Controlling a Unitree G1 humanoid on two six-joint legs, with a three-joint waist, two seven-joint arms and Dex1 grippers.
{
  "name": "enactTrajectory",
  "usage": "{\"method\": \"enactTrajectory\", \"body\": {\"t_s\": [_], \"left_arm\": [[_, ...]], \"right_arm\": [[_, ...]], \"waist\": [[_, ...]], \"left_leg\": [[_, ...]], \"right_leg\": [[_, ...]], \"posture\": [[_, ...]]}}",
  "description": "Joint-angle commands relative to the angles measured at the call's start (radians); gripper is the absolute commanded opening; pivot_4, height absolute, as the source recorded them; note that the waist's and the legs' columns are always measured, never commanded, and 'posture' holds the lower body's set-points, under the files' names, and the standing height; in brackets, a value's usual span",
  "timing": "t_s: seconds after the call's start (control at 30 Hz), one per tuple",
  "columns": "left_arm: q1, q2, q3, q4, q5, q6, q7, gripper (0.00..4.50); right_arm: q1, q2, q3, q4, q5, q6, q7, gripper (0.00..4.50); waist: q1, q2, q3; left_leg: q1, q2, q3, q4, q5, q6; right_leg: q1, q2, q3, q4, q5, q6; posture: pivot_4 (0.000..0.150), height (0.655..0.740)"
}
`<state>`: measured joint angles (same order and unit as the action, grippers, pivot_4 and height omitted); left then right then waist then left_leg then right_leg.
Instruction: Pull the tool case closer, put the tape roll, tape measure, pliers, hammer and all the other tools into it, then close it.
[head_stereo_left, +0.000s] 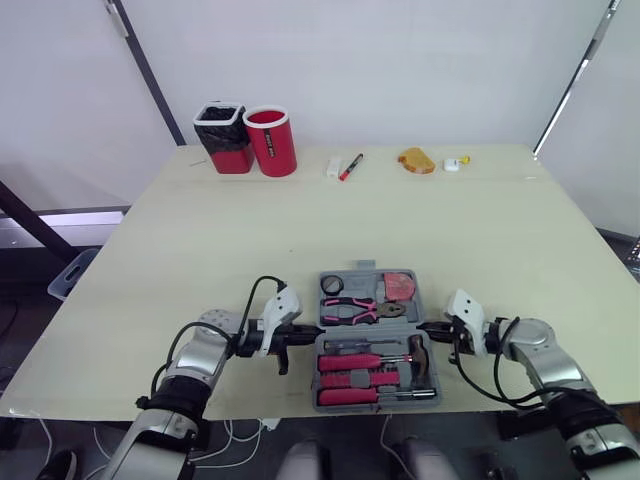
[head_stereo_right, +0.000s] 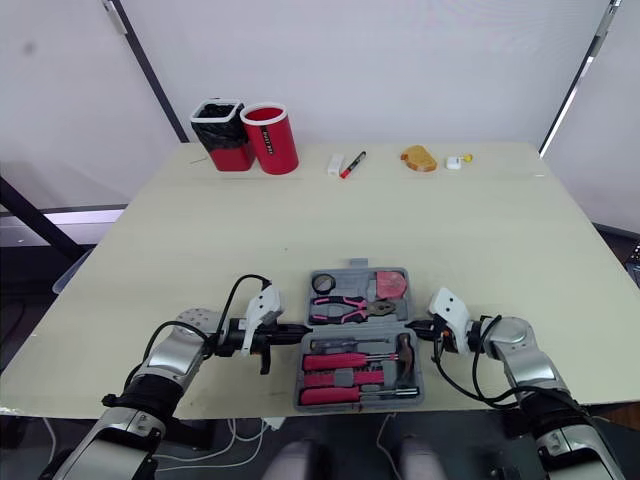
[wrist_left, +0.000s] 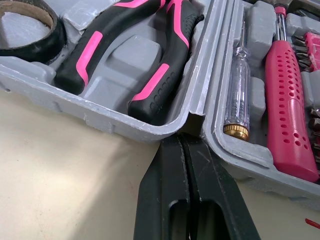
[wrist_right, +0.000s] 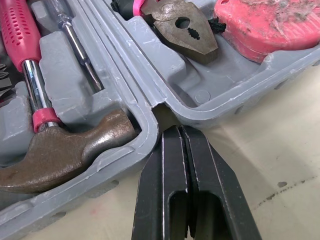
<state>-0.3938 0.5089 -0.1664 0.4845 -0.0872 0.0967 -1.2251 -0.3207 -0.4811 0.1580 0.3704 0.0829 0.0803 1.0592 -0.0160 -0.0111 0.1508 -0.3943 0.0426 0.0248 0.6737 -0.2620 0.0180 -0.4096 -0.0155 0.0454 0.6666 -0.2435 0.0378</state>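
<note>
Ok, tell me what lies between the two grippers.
The open tool case; left gripper and right gripper flank its hinge line, in the left eye view.

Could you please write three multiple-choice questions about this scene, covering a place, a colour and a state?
1. Where do the pliers lie?
A. on the bare table
B. in the tool case, beside the tape roll
C. in a cup

2. What colour are the pliers' grips?
A. blue
B. yellow
C. black and pink

3. The tool case is:
A. open
B. shut
C. upside down

Answers: 1 B, they sit in the case's far half. 2 C, the left wrist view shows the grips close up. 3 A, both halves lie flat with the tools showing.
</note>
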Motion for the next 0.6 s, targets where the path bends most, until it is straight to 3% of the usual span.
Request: {"method": "enactTrajectory", "body": {"t_s": [0.03, 0.37, 0.6], "left_arm": [[0.02, 0.002, -0.033, 0.037, 0.044, 0.013, 0.041, 0.04], [0.019, 0.002, -0.038, 0.046, 0.048, 0.007, 0.04, 0.04], [0.021, -0.001, -0.041, 0.042, 0.048, 0.006, 0.039, 0.04]], "right_arm": [[0.0, 0.013, 0.018, -0.062, 0.023, 0.011, 0.02, 0.0], [0.038, 0.001, 0.03, -0.126, 0.035, 0.083, 0.042, 0.0], [0.016, 0.005, 0.013, -0.082, 0.003, 0.019, -0.005, 0.0]], "waist": [[0.0, 0.0, 0.0], [0.001, 0.0, 0.0], [0.001, 0.0, 0.0]], "left_leg": [[0.0, 0.0, 0.0, 0.0, 0.0, 0.0], [0.0, 0.0, 0.0, 0.0, 0.0, 0.0], [0.0, 0.0, 0.0, 0.0, 0.0, 0.0]], "right_leg": [[0.0, 0.0, 0.0, 0.0, 0.0, 0.0], [0.0, 0.0, 0.0, 0.0, 0.0, 0.0], [0.0, 0.0, 0.0, 0.0, 0.0, 0.0]], "posture": [[0.15, 0.74], [0.15, 0.74], [0.15, 0.74]]}}
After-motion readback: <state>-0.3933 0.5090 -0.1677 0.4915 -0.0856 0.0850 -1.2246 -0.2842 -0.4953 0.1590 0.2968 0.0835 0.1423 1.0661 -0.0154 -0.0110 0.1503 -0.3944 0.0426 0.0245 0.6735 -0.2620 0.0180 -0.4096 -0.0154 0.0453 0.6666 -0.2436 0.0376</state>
